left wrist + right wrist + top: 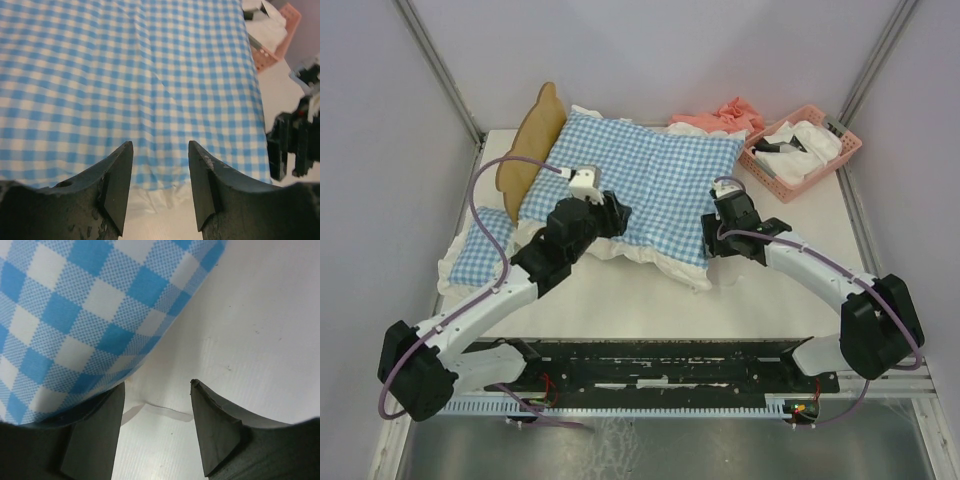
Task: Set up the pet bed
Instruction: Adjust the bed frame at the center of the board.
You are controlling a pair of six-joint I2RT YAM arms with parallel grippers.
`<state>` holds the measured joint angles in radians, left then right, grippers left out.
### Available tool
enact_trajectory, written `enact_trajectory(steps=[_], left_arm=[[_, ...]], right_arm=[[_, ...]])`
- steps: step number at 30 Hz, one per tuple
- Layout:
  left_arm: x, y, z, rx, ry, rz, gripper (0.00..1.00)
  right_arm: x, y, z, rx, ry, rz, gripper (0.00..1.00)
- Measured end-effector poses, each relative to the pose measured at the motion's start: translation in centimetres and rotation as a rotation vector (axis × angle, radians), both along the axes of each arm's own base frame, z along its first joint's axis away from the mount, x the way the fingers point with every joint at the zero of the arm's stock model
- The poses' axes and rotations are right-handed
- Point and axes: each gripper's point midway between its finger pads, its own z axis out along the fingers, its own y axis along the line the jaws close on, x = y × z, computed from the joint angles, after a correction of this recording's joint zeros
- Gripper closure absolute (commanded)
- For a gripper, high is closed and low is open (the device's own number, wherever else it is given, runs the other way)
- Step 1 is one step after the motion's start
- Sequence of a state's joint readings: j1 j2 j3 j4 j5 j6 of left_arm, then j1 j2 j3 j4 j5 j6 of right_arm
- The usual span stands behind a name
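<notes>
Only the light-wood wavy headboard of the pet bed [532, 138] shows, at the back left; the rest lies hidden under a big blue-and-white checked cushion [655, 175] with a white frill. My left gripper [608, 216] is at the cushion's near edge. In the left wrist view it [160, 150] stands open, with the checked cushion [150, 75] just ahead and the frill low between the fingers. My right gripper [718, 228] is at the cushion's near right corner. It [157, 387] is open over the white table, and the cushion [75, 315] bulges above its left finger.
A small checked pillow [480, 250] lies at the left table edge. A pink plastic basket [802, 150] with white items stands at the back right, and a pink cloth [722, 114] lies beside it. Grey walls close in the left, back and right sides.
</notes>
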<state>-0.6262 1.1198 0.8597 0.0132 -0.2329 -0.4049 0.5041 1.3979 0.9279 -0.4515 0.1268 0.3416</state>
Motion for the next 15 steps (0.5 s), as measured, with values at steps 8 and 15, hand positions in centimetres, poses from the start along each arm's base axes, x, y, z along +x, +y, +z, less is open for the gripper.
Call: enact_trajectory(steps=[8, 15], left_arm=[[-8.1, -8.6, -3.1, 0.044, 0.023, -0.302, 0.37], [-13.5, -14.6, -5.9, 0.141, 0.02, -0.409, 0.34]], right_arm=[[-0.3, -1.5, 1.2, -0.064, -0.044, -0.043, 0.33], [-0.7, -5.6, 4.9, -0.088, -0.155, -0.147, 0.28]])
